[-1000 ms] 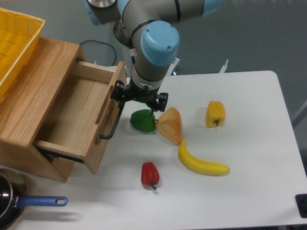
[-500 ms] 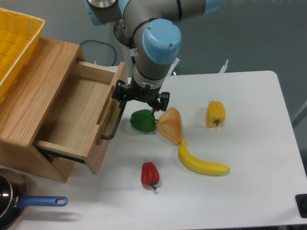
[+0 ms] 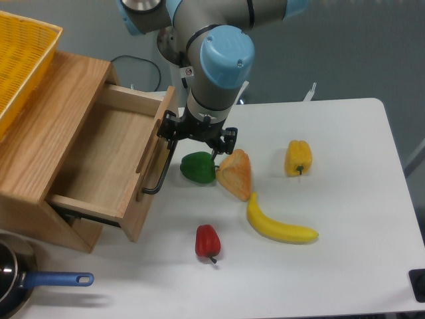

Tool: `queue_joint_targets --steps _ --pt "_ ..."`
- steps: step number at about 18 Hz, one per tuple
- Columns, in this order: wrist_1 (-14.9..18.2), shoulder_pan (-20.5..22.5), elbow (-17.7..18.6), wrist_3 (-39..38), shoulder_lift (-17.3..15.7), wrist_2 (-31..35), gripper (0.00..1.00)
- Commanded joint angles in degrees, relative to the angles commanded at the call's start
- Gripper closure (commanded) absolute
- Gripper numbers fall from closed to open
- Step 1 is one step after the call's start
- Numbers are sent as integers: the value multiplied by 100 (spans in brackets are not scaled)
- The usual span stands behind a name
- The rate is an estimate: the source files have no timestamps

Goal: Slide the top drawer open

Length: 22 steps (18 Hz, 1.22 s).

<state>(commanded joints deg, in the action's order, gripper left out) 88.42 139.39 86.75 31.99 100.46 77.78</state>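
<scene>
Gripper [image 3: 174, 135] at upper end of the black bar handle [image 3: 161, 168], fingers spread open; top drawer [image 3: 109, 166] pulled well out of the cabinet [image 3: 40, 133], green pepper [image 3: 198, 167] just beside.

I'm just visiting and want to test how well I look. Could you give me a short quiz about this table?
1. True or false: the top drawer is pulled out and looks empty.
2. Which thing lies closest to the end effector? A) banana B) green pepper C) yellow pepper
3. What colour is the pan handle at the lower left?

Key: 1 true; 2 B; 3 blue.
</scene>
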Motion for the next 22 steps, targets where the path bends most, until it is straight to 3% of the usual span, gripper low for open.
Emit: queue_joint_targets --steps 18,22 --pt "17 0 -61 -26 -105 27 0" --pt "17 123 -219 -18 -167 18 0"
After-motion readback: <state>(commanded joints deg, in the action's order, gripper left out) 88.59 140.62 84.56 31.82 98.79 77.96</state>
